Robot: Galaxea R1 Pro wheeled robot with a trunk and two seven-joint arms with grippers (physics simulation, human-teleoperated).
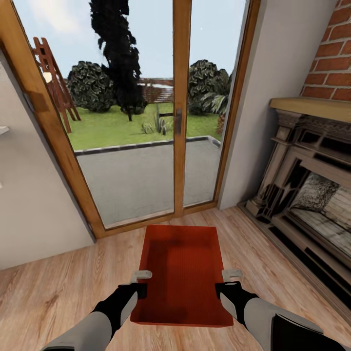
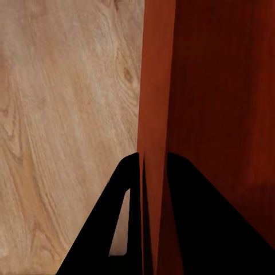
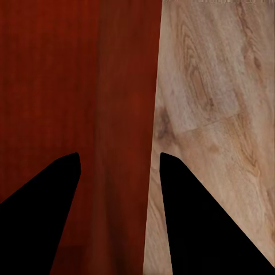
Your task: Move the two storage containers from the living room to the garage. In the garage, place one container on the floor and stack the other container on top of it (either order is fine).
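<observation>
One orange-red storage container [image 1: 183, 273] lies lengthwise between my two arms over the living room's light wood plank floor [image 1: 58, 292]; I cannot tell whether it rests on the planks. My left gripper [image 1: 141, 283] is shut on its left long wall, and in the left wrist view the black fingers [image 2: 153, 172] pinch the thin red wall [image 2: 157, 86]. At the right long wall sits my right gripper [image 1: 229, 283]. In the right wrist view that gripper [image 3: 120, 166] straddles the wall [image 3: 126, 86] with its fingers wide apart, open.
Wood-framed glass doors [image 1: 146, 122] stand straight ahead, with patio and lawn behind them. A brick fireplace [image 1: 312, 195] with a dark surround runs along the right side. A grey-white wall [image 1: 29, 219] closes in on the left. Bare planks lie on both sides of the container.
</observation>
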